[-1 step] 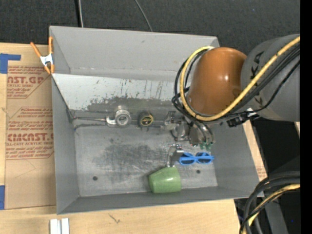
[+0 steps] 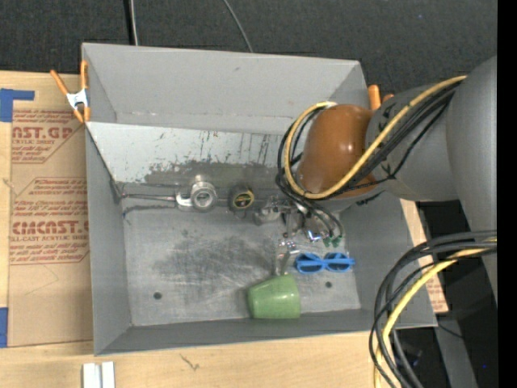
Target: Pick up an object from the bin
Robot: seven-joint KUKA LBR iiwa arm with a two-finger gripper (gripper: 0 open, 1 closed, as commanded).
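- The gripper (image 2: 289,249) is seen low in the bin; whether it is spread cannot be told.
- A blue piece (image 2: 323,263) lies just beside it and a green cup (image 2: 273,299) near it.
- The approach is judged unfinished; one target must be centred.

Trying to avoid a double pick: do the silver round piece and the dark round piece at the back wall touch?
Apart. The camera view shows bare floor between the silver round piece and the dark round piece.

Grey arm (image 2: 456,156), orange wrist cover (image 2: 335,144), looped yellow-black cables (image 2: 412,115)

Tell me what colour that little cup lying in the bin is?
The cup is pale green, as shown in the camera view.
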